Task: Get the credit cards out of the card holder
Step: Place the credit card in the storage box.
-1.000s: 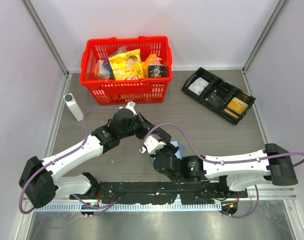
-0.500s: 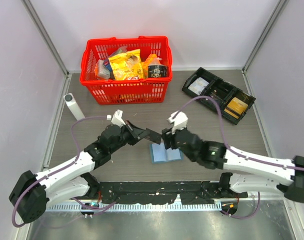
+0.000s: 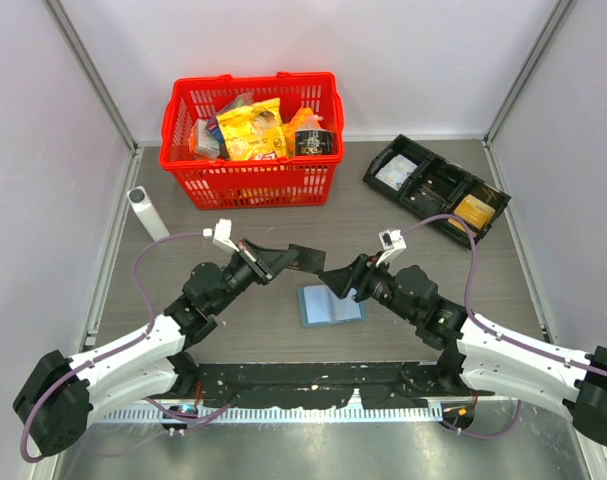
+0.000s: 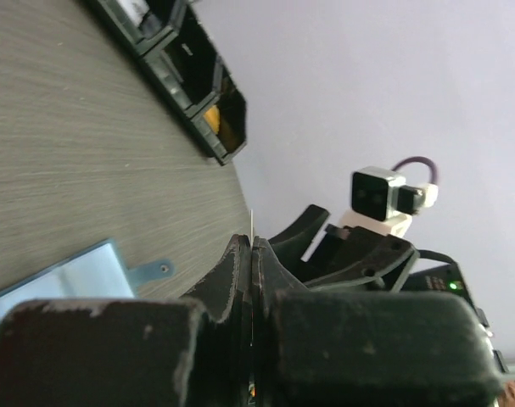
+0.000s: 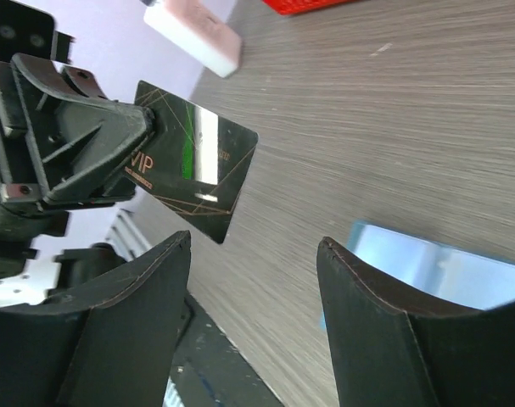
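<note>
The left fingers [image 3: 281,262] are pressed tight on one short end of a dark, glossy card [image 5: 198,170]. They hold it up off the counter [image 3: 543,270]. The card's long axis runs out from those fingers toward the right arm, and its printed face is turned to the right wrist camera. The left wrist camera sees it edge-on, as a thin line.

The right fingers [image 5: 134,331] stand wide apart with nothing between them. They face the card's free end from close by without touching it. The blue wallet [image 3: 328,306] lies open and flat on the counter, between the two arms and just under the right fingers. Whether it has more cards inside is too hard to tell.

The key relation is the card's free end lying in line with the gap of the right fingers. A hand-over looks likely, since the right arm is nearer the black tray [image 3: 448,190]. For that, the right fingers would need to close on the card's flat faces — not its edges.
</note>
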